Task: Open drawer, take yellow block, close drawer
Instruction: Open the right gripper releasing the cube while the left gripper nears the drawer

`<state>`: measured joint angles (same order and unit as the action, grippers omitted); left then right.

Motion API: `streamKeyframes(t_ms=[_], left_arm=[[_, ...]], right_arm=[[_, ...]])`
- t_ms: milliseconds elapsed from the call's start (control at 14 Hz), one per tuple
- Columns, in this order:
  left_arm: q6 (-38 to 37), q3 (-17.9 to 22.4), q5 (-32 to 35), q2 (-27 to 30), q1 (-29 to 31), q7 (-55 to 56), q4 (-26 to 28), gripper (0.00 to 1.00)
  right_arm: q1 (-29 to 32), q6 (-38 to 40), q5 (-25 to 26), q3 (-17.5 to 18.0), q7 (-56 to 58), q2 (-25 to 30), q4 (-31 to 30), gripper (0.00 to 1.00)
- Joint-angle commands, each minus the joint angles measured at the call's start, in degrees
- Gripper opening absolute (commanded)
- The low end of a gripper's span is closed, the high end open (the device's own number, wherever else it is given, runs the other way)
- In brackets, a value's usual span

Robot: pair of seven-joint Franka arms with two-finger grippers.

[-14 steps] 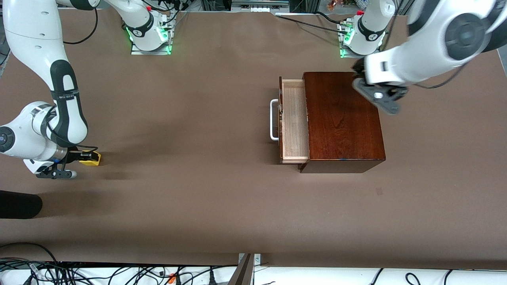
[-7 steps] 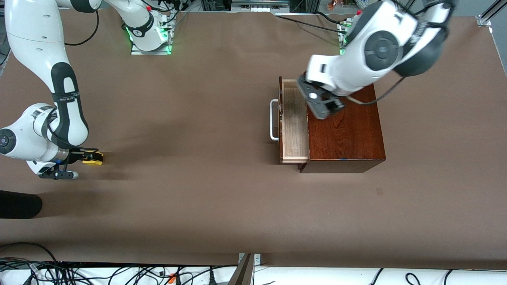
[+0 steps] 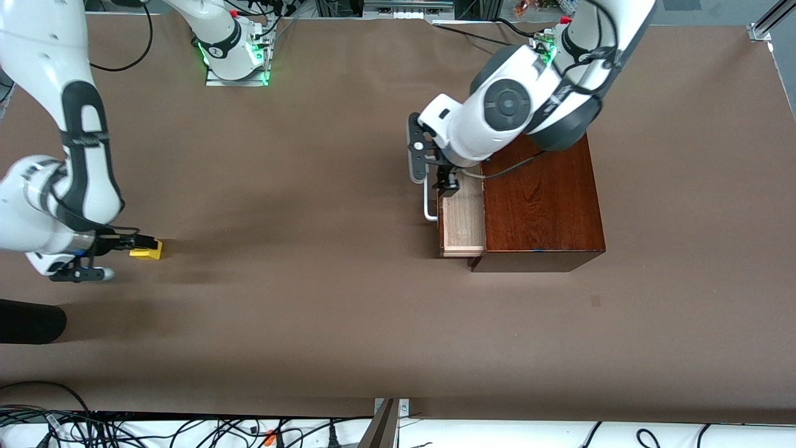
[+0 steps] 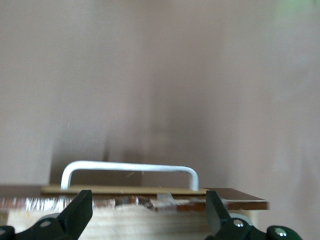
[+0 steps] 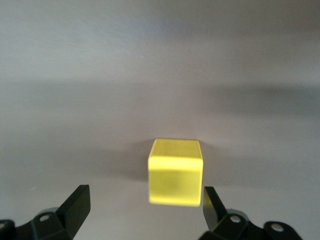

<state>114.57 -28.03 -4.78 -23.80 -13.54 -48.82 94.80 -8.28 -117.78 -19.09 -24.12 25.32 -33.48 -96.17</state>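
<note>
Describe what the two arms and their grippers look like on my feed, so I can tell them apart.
Both arms are glossy white, rounded segments with dark grey to black joint bands and round dark caps. The right arm carries a thin black cable looping along it and small lettering on a black band. The left arm has a black cable too. The left gripper and right gripper are black, with two wedge-shaped fingers. Both bases glow green.

one yellow block point(image 3: 147, 251), one drawer point(image 3: 462, 219), one wooden box point(image 3: 540, 202), two robot arms

The left claw point(image 3: 435, 177) hangs over the open drawer point(image 3: 463, 224), blocking the way in. Bare bench point(image 3: 298, 186) lies around the yellow block point(image 3: 147, 250).
</note>
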Motion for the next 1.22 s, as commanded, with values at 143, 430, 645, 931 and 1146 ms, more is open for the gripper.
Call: streamKeyframes(t_ms=[143,430,645,931,1146], left_arm=[[4.77,0.25,9.16,-5.02,-5.70,-1.28,-1.02,1.00],[6.98,0.25,15.22,-8.80,-6.94,0.82,-1.02,1.00],[7.42,0.34,20.32,-10.56,-7.99,4.78,-0.93,1.00],[6.98,0.69,22.71,-11.71,-7.91,5.05,-0.76,1.00],[4.71,0.69,22.71,-11.18,-7.29,5.05,-0.49,1.00]], right_arm=[[-0.42,10.18,5.72,-0.14,0.88,10.96,-1.21,1.00],[-2.09,17.57,8.28,0.13,-1.13,17.91,-1.21,1.00],[-6.46,22.42,14.58,0.66,-5.00,23.44,-1.30,1.00],[-7.63,23.74,15.49,1.18,-11.24,27.67,-1.91,1.00],[-7.98,23.74,15.75,1.36,-12.65,28.99,-2.09,1.00]])
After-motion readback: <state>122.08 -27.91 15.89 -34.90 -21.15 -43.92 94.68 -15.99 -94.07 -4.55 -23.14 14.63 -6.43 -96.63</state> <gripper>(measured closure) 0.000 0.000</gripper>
